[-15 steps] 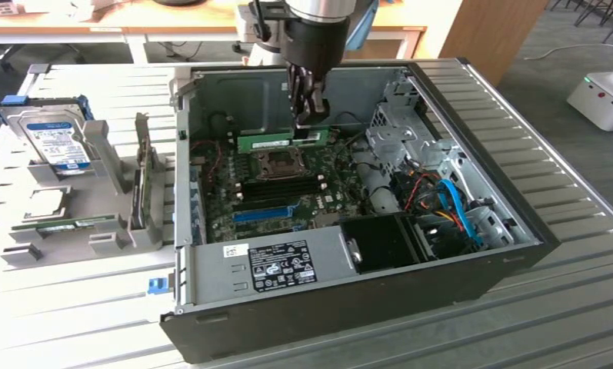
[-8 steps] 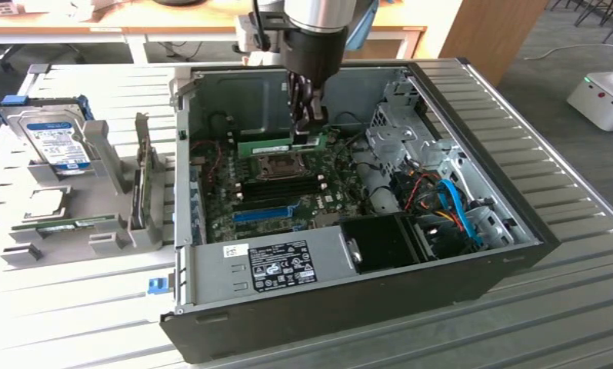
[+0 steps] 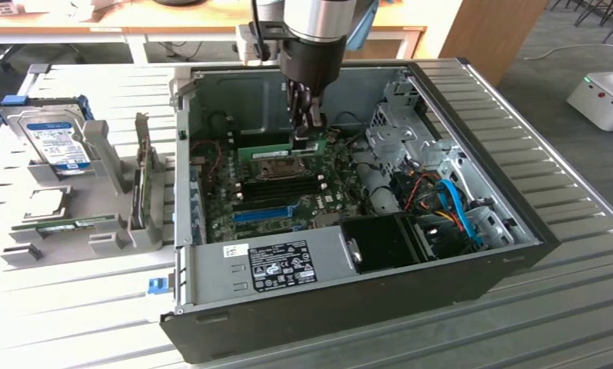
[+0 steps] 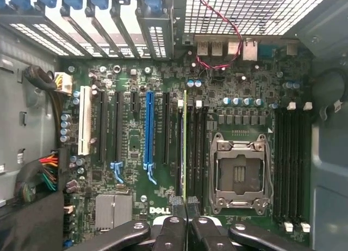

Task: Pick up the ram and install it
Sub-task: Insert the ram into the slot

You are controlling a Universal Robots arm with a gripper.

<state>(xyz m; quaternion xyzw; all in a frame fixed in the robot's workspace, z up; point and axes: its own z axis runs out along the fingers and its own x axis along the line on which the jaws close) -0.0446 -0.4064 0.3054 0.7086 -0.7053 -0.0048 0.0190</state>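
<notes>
We see the gripper (image 3: 308, 132) reaching down inside the open computer case (image 3: 511, 223), which stands on the slatted metal table (image 3: 573, 307). Its pincer is clenched near 1 end of the ram (image 3: 275, 147), a thin green stick that runs level away from the fingertips.

In the wrist view the gripper (image 4: 185, 207) holds the ram (image 4: 185, 142) edge-on. The stick lines up with the black memory slots (image 4: 193, 148) between the long blue slot (image 4: 148, 131) and the CPU socket (image 4: 239, 172) on the motherboard (image 4: 244, 93). We cannot tell whether the ram touches a slot.

In the exterior view the CPU socket (image 3: 278, 164) sits just beside the held stick, and the blue slot (image 3: 260, 213) lies nearer the case's labelled corner.

Beside the case, towards the table's edge at the exterior view's left, a grey holder (image 3: 101, 238) carries a 2nd green stick (image 3: 75, 224). A hard drive (image 3: 54, 138) with a blue label stands upright near it.
</notes>
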